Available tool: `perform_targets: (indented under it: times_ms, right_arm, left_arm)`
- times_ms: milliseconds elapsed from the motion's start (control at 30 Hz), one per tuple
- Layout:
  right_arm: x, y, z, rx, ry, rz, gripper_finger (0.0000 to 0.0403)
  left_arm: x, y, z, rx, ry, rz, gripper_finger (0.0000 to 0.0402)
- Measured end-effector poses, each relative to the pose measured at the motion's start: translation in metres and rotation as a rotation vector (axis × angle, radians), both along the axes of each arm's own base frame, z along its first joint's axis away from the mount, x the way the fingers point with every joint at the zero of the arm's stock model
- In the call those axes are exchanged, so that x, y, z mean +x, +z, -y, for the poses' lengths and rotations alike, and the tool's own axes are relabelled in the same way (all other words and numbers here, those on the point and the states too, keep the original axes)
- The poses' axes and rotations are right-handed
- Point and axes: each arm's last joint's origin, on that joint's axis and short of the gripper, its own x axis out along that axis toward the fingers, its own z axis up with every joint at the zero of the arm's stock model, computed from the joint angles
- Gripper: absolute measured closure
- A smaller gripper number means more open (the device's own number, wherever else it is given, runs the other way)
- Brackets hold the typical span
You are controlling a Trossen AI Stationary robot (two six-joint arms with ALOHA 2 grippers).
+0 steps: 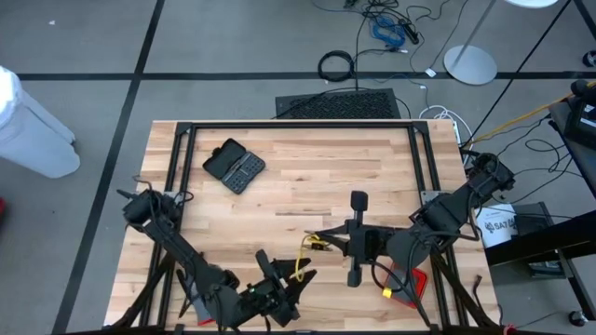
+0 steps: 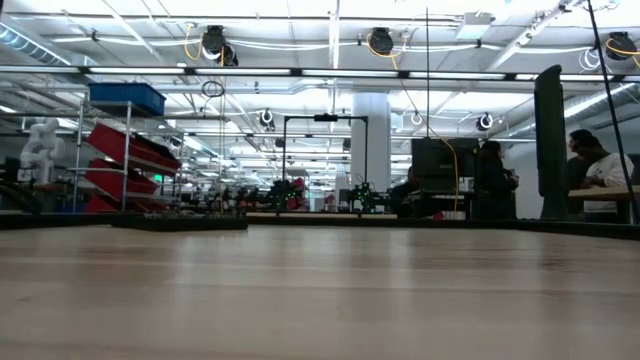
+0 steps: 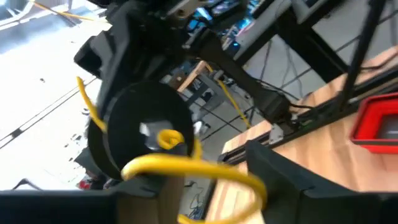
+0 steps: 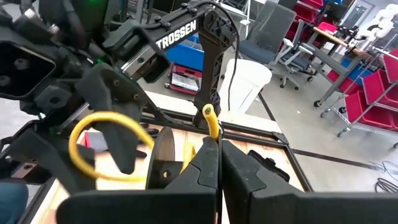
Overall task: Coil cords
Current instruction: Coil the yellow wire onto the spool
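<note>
Both arms are high over the near middle of the wooden table (image 1: 307,186), grippers facing each other with the thin yellow cord (image 1: 301,261) strung between them above the tabletop. Right gripper (image 1: 317,240) points left from the right arm, its fingers (image 4: 208,168) pressed together with the yellow cord pinched at their tips; in the right wrist view the cord end sticks up just above the closed fingertips and a yellow loop curves off toward the other arm. Left gripper (image 1: 282,277) sits at the near edge, just near-left of the right one; in the left wrist view its fingers (image 3: 277,174) stand parted and the cord arcs across in front of them, while whether they touch the cord cannot be told. That view also shows the cord's small black round part (image 3: 146,134), with the yellow line curling on its face. A black case (image 1: 234,166) lies flat on the far-left part of the table, well apart from both grippers. A red tray (image 1: 414,284) sits at the near right, under the right arm. The low view shows only the tabletop with the black case at left and the room beyond, people seated far right
</note>
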Motion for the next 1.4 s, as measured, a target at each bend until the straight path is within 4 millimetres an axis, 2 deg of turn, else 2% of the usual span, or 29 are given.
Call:
perform_targets:
  times_ms: [200,333,467,633,800,1167,1400]
  right_arm:
    - [0.000,0.000,0.000,0.008,-0.002,0.004,0.0403]
    - [0.000,-0.001,0.000,0.015,-0.004,-0.004,0.0403]
    - [-0.001,-0.002,0.000,0.012,-0.005,-0.012,0.0403]
    - [-0.001,-0.001,0.001,0.012,-0.005,-0.012,0.0403]
    - [-0.001,-0.001,0.001,0.011,-0.004,-0.016,0.0403]
    - [-0.001,-0.002,0.000,0.014,0.020,-0.021,0.0403]
    - [-0.002,0.001,-0.003,0.018,0.032,-0.002,0.0403]
  left_arm:
    - [-0.002,-0.006,0.003,-0.057,0.004,0.000,0.0139]
    - [-0.008,-0.007,0.006,-0.070,0.102,-0.014,0.0108]
    - [-0.021,-0.010,0.017,-0.057,0.170,-0.047,0.0105]
    - [-0.041,-0.013,0.038,-0.013,0.111,-0.080,0.0105]
    - [-0.053,-0.013,0.049,0.050,0.084,-0.118,0.0105]
    - [-0.051,-0.010,0.045,0.054,0.094,-0.120,0.0105]
    - [-0.034,-0.009,0.028,0.050,0.150,-0.121,0.0105]
